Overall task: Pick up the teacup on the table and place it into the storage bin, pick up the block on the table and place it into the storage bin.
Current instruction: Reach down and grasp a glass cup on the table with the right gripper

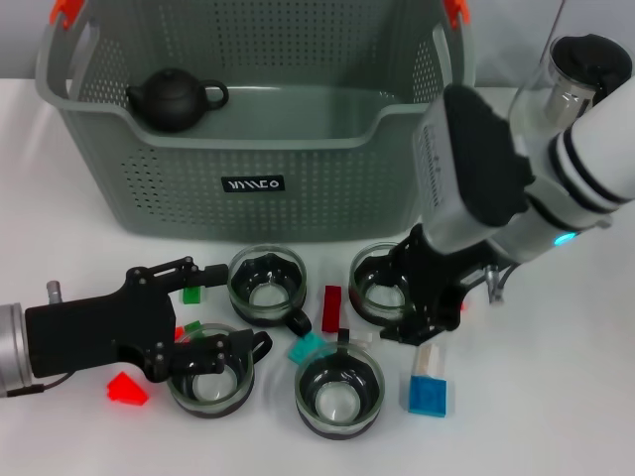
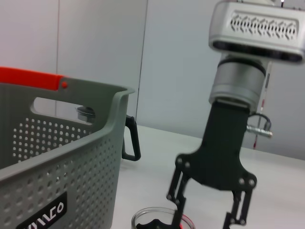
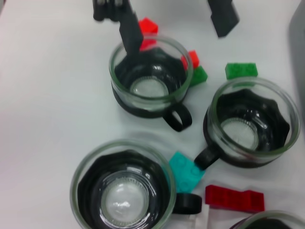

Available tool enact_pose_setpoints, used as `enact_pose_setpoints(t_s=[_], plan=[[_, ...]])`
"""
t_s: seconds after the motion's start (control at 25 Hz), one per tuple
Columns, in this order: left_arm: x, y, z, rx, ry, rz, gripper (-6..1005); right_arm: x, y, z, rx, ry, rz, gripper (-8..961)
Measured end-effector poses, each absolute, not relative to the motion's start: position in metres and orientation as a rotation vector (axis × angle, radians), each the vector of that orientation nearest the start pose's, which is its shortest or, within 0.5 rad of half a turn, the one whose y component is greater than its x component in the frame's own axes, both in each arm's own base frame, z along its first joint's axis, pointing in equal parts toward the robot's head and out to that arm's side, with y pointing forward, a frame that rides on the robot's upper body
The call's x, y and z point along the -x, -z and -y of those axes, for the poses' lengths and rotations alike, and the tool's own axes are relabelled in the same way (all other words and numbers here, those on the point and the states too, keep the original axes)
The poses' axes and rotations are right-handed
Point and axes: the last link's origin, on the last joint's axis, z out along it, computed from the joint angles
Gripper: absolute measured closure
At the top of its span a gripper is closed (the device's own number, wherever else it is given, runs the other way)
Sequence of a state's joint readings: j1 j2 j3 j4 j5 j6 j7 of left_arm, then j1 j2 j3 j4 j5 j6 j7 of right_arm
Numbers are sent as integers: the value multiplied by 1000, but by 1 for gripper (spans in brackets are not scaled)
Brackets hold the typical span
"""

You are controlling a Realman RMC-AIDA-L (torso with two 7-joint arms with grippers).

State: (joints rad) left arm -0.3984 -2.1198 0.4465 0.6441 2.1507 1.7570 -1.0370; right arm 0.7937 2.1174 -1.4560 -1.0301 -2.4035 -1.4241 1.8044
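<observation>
Teacups (image 1: 209, 376) cluster in front of the storage bin (image 1: 253, 178), which holds a dark teapot (image 1: 176, 99). Left gripper (image 1: 203, 317) straddles the nearest cup's rim, fingers spread; right gripper (image 1: 422, 315), spread too, hovers beside another teacup (image 1: 382, 283). Red block (image 1: 331, 307) and blue block (image 1: 429, 395) lie between them.

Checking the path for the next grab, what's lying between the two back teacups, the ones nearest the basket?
A dark red block lies on the table between the back-left teacup and back-right teacup, seen in the head view.

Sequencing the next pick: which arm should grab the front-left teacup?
Left. The left gripper is open right at the front-left teacup, one of its fingers at the rim; the right gripper hangs by the back-right teacup.
</observation>
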Motion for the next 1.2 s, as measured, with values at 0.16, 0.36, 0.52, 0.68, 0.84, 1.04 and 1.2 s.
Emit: enact_pose_setpoints(t_s=[0.16,0.36,0.52,0.68,0.84,1.04,1.2], plan=[[301,0,-264,2696,778,419,157,-145,78,-362,3054,498,131,285],[302,0,-263,2692,777,421,157,-150,86,-365,3018,517,110,285],[303,0,-265,2683,764,429,157,-152,91,-367,3002,519,109,286],[305,2,-265,2675,756,443,157,-153,94,-366,2994,525,85,288],[306,3,-265,2672,756,449,157,-151,94,-366,2997,520,51,289],[306,2,-265,2666,758,452,158,-150,95,-366,2993,523,-15,473],[306,1,-265,2662,759,453,158,-151,95,-366,2991,528,-45,583]])
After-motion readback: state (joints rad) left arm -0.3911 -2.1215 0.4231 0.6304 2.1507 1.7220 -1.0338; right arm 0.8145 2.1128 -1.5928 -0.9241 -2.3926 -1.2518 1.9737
